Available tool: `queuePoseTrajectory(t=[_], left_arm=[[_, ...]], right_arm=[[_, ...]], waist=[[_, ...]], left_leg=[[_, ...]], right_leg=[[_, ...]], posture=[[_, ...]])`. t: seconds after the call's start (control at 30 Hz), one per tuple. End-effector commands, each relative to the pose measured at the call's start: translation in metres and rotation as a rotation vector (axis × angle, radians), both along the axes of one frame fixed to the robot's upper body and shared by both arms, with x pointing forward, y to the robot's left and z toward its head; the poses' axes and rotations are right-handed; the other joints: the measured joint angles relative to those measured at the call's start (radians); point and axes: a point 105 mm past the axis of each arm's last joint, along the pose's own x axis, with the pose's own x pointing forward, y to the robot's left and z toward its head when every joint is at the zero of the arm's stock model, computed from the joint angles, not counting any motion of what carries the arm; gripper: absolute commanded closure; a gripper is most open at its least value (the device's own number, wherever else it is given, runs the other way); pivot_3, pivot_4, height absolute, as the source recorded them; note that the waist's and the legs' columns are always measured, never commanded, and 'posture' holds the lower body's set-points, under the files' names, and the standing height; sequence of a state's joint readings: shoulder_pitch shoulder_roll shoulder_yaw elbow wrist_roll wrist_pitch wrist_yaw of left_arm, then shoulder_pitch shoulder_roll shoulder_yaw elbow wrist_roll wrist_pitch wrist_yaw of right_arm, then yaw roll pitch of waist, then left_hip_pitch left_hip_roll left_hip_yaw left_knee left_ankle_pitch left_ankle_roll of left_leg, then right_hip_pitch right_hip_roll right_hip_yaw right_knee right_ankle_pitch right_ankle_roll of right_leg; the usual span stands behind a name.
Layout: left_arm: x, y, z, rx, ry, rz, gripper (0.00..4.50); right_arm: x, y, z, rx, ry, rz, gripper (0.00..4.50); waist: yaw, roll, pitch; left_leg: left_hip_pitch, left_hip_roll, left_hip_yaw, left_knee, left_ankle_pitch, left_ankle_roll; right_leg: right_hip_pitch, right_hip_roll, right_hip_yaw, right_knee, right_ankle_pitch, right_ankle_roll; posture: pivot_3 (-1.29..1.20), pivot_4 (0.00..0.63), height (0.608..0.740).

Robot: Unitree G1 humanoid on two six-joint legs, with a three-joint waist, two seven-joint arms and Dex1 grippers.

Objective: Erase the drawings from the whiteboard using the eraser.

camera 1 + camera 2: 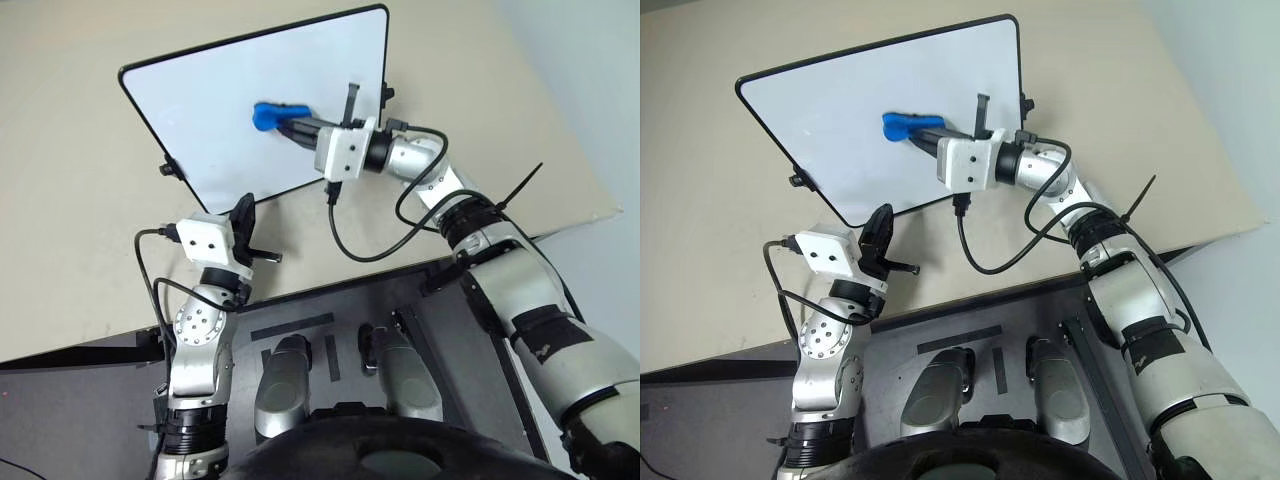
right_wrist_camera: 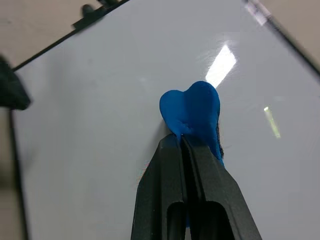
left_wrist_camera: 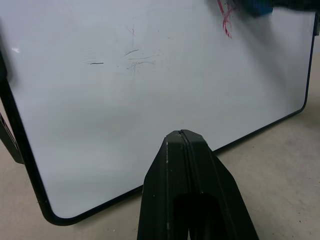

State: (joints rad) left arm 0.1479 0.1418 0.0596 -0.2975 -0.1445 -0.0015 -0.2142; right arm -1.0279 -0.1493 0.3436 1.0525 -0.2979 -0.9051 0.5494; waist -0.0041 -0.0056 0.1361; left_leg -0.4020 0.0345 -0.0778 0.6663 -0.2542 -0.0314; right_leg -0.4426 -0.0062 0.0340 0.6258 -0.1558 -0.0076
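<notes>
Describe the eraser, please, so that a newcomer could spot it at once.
Find the large white black-framed whiteboard standing on the beige surface. Near its middle, the right gripper has its jaws shut on a small bright blue squashed eraser, the only blue thing there.

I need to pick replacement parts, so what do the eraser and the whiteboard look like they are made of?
The eraser: probably soft foam or rubber, matte blue; it bulges and folds where the right gripper pinches it in shut jaws.
The whiteboard: smooth, glossy white panel, likely coated; it mirrors a bright light. Its thin black frame looks like plastic, though that is uncertain.
</notes>
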Motion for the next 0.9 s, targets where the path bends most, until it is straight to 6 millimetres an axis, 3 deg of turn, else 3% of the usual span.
queuePoseTrajectory(t=[0.03, 0.17, 0.3, 0.47, 0.6, 0.9], left_arm=[[0.0, -0.004, 0.009, 0.001, -0.047, -0.01, 4.5], [-0.001, -0.004, 0.01, -0.001, -0.048, -0.008, 4.5], [-0.001, -0.004, 0.01, 0.0, -0.049, -0.008, 4.5], [-0.001, -0.004, 0.01, 0.0, -0.05, -0.011, 4.5], [0.0, -0.005, 0.01, -0.001, -0.05, -0.016, 4.5], [0.003, -0.005, 0.01, -0.004, -0.051, -0.021, 4.5]], right_arm=[[0.005, -0.004, -0.017, -0.042, 0.054, -0.038, 4.43], [0.006, -0.006, -0.024, -0.061, 0.075, -0.053, 4.43], [0.008, -0.006, -0.017, -0.042, 0.061, -0.058, 4.43], [0.01, -0.004, 0.006, 0.014, -0.02, -0.058, 4.43], [0.007, 0.001, 0.036, 0.085, -0.099, -0.03, 4.43], [-0.006, 0.016, 0.064, 0.125, -0.178, 0.051, 4.43]], waist=[[0.0, 0.0, 0.0], [0.0, 0.0, 0.0], [0.0, 0.0, 0.0], [0.0, 0.0, 0.0], [-0.001, 0.0, 0.0], [-0.002, 0.0, 0.0]], left_leg=[[0.0, 0.0, 0.0, 0.0, 0.0, 0.0], [0.001, 0.0, 0.0, 0.0, 0.0, 0.0], [0.001, 0.0, 0.0, 0.0, 0.0, 0.0], [0.001, 0.0, 0.0, 0.0, 0.0, 0.0], [0.0, 0.0, 0.0, 0.0, 0.0, 0.0], [0.0, 0.001, 0.0, -0.001, 0.0, 0.0]], right_leg=[[0.0, 0.0, 0.0, 0.0, 0.0, 0.0], [0.0, 0.0, 0.0, 0.001, 0.001, -0.002], [0.0, 0.0, 0.0, 0.001, 0.002, -0.002], [0.0, 0.0, 0.0, 0.001, 0.002, -0.002], [-0.002, 0.0, 0.0, 0.001, 0.002, -0.002], [-0.003, 0.0, -0.001, 0.0, 0.002, -0.002]], posture=[[0.0, 0.15, 0.74], [0.0, 0.15, 0.74], [0.0, 0.15, 0.74], [0.0, 0.15, 0.74], [0.0, 0.15, 0.74], [0.0, 0.15, 0.74]])
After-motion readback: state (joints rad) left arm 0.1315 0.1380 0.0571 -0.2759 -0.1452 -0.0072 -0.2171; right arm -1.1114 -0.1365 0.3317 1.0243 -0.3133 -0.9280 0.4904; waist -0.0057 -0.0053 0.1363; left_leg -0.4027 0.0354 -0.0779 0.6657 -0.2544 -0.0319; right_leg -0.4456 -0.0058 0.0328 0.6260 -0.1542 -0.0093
